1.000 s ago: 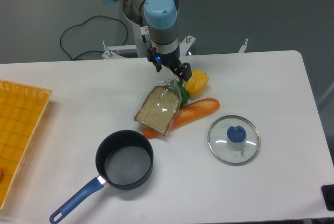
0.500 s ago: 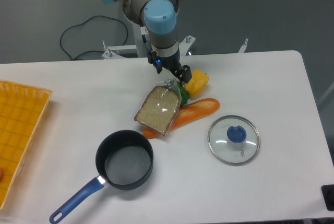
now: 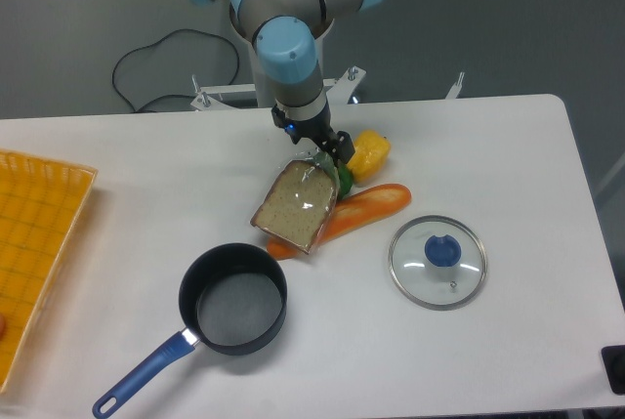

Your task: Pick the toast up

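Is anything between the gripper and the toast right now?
Nothing visible. The gripper is at the top end of the toast, by the bunched plastic wrap. The yellow pepper sits close to one side, and the orange loaf lies partly under the toast, not over it.

Views: one fixed camera only; no second view shares the scene.
Position: raised, at the table's (image 3: 508,146) near edge.
Direction: looks down and across toward the arm's base (image 3: 283,87), upper centre of frame.
Distance: moderate; tabletop spans the frame's width.
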You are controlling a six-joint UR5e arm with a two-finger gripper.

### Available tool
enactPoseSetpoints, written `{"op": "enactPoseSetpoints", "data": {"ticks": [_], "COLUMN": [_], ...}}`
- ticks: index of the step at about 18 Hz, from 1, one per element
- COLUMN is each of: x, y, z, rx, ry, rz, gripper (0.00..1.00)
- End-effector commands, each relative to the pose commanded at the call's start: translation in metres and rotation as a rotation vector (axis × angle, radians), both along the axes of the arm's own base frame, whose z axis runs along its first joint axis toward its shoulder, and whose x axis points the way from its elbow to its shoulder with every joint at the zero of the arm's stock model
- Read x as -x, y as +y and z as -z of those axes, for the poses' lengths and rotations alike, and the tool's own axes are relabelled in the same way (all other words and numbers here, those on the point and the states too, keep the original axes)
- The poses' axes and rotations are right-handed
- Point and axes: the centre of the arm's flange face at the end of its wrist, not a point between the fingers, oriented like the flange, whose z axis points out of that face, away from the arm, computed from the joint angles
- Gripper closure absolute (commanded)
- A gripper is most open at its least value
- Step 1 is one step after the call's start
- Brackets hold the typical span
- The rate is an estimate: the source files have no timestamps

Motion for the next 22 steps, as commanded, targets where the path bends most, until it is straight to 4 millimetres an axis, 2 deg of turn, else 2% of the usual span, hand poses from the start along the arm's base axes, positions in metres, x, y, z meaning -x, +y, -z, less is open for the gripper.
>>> {"op": "enactPoseSetpoints", "data": {"ticks": [2,5,11,16,22], "x": [0.001,0.000,0.000,0.002,0.009], "y": [0.000,0.000,0.000,0.001,0.008], "z": [-0.001,-0.001,-0.001,-0.004,-0.019], "rx": [-0.003,-0.003,0.000,-0.006,-0.030], "ry": [0.001,0.001,-0.002,0.001,0.023], "rz": [0.002,0.005,0.020,0.018,0.018], "gripper": [0.14,0.35,0.61,0.71,0.75]}}
